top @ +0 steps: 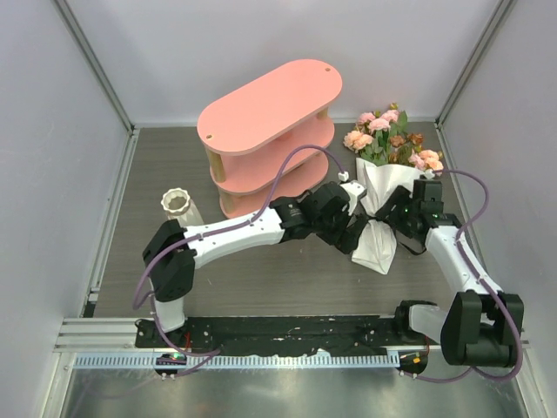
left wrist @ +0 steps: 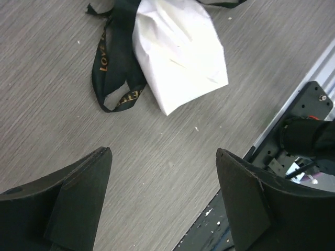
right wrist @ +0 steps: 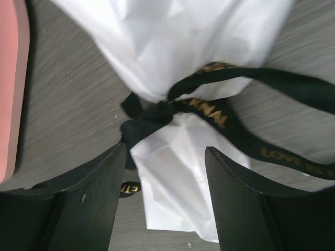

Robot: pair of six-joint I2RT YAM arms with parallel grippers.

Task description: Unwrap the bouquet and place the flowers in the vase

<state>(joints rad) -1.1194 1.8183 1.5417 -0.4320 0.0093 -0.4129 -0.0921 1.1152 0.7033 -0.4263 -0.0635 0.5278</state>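
Bouquet (top: 380, 209) is lying on the counter (top: 261, 279) over toward the far right corner. The flowers (top: 392, 139) point at that corner and the pointy tail of the paper cone (top: 376, 248) aims back at the near edge, so nothing's unwrapped yet. In the top view the vase (top: 180, 205) stands upright near the left edge, well apart from the bouquet, with the pink shelf (top: 270, 109) between them, closer to the far edge. Both arms reach in at the cone's waist: left claw (top: 346, 228) just beside it on one side, right claw (top: 399, 216) just beside it on the other. From up there I honestly can't tell how wide either one is. The left wrist view sorts that out for its side. The left claw (left wrist: 163, 152) is spread wide with only bare counter (left wrist: 157, 172) between the fingers, holding nothing. The tail of the paper cone (left wrist: 180, 52) sits ahead of it, apart, and a loop of black ribbon (left wrist: 107, 73) with gold lettering lies right against the paper. In the right wrist view the right claw (right wrist: 166, 149) is spread too, fingers (right wrist: 94, 193) on either side of the cone's tail (right wrist: 172, 188). I can't tell if they actually touch the paper. The ribbon's knot (right wrist: 157, 112) is tied round the cone's waist just ahead of the fingertips, and the pink shelf (right wrist: 8, 89) shows along the left edge of that shot.
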